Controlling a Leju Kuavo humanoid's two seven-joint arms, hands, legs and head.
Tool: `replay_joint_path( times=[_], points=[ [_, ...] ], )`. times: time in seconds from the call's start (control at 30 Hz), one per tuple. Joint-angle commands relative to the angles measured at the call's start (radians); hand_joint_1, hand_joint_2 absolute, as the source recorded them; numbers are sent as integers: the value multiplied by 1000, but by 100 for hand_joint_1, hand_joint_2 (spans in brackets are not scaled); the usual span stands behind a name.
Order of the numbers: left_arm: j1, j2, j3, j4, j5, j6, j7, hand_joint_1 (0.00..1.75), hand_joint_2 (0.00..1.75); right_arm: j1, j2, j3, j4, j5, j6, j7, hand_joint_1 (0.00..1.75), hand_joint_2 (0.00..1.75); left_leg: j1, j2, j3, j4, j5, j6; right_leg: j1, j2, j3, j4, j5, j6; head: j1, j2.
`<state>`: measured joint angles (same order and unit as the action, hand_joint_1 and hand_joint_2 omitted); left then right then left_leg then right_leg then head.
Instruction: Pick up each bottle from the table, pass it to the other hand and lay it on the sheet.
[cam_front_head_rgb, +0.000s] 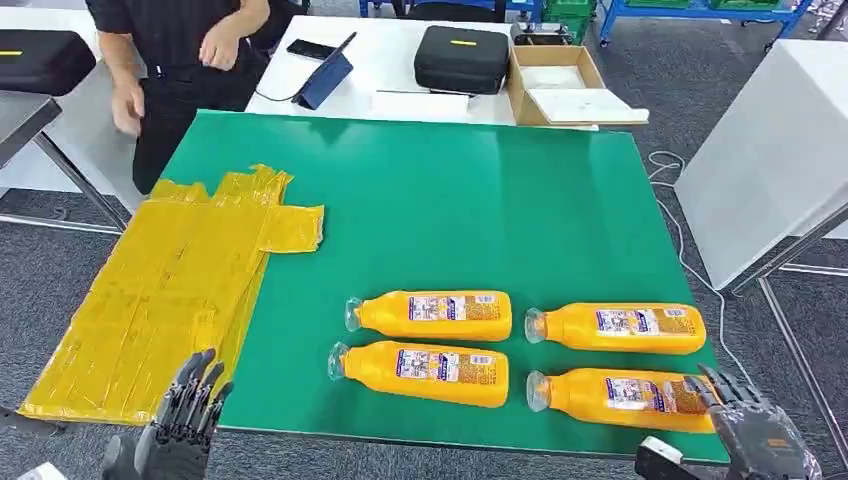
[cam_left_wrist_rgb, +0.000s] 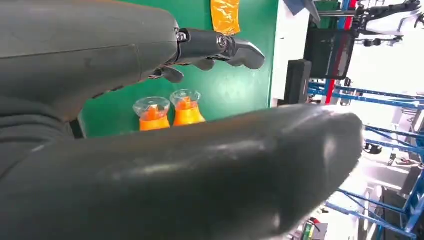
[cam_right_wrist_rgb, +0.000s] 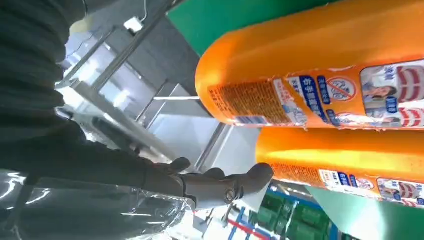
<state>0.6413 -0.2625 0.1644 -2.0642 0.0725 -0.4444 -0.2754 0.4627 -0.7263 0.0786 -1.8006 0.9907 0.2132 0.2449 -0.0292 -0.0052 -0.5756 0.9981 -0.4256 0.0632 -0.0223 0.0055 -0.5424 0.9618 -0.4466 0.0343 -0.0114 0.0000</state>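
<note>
You have four orange bottles lying on their sides on the green worktop, in two pairs toward its near right corner, caps pointing left. The far left bottle and near left bottle lie close together; the far right bottle and near right bottle sit beside them. The yellow sheet covers the worktop's left edge and hangs off it, with no bottle on it.

Your right hand is at the near right corner, fingers spread apart and holding nothing, fingertips right at the base of the near right bottle; you cannot tell whether they touch it. Your left hand hovers at the near edge by the sheet, fingers extended and apart, nothing in it.

Beyond the far edge a person in dark clothes stands beside a white table carrying a black case and a cardboard box.
</note>
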Motion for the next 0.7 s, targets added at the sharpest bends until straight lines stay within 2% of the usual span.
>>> replay_joint_path(
  times=[0.03,0.1,0.17,0.2,0.23,0.3,0.53,0.7],
  points=[
    [-20,13,18,47,1,-5,10,0,0,-68,96,0,90,47,5,-9,0,175,1,0,2,-1,0,-4,1,0,2,-2,0,-2,0,0],
    [-21,13,21,46,-1,-5,10,0,0,-75,105,3,91,54,10,-10,0,175,2,0,2,-2,0,-6,2,0,2,-3,1,-3,0,0],
    [-21,11,23,45,2,-7,11,0,0,-74,110,3,87,62,15,-10,0,175,1,0,3,-1,0,-3,1,0,-1,-2,0,-1,0,0],
    [-21,11,23,45,2,-7,11,0,0,-74,110,3,87,62,15,-10,0,175,3,0,3,-2,0,-7,3,0,-1,-3,1,-4,0,0],
    [-21,11,23,45,2,-7,11,0,0,-74,110,3,87,62,15,-10,0,175,2,0,2,-1,0,-4,1,0,-5,-2,0,-2,0,0],
    [-21,11,23,45,2,-7,11,0,0,-74,110,3,87,62,15,-10,0,175,2,0,2,-2,0,-5,2,0,-5,-3,0,-2,0,0],
    [-22,7,30,43,2,-13,17,0,0,-66,123,0,75,75,32,-12,0,175,3,1,3,-2,-2,-9,3,0,5,-4,0,-5,0,0],
    [-26,12,30,49,1,-26,23,0,0,-89,143,20,112,96,49,-10,0,175,2,0,2,-1,0,-5,2,0,4,-2,0,-2,0,0]
  ],
)
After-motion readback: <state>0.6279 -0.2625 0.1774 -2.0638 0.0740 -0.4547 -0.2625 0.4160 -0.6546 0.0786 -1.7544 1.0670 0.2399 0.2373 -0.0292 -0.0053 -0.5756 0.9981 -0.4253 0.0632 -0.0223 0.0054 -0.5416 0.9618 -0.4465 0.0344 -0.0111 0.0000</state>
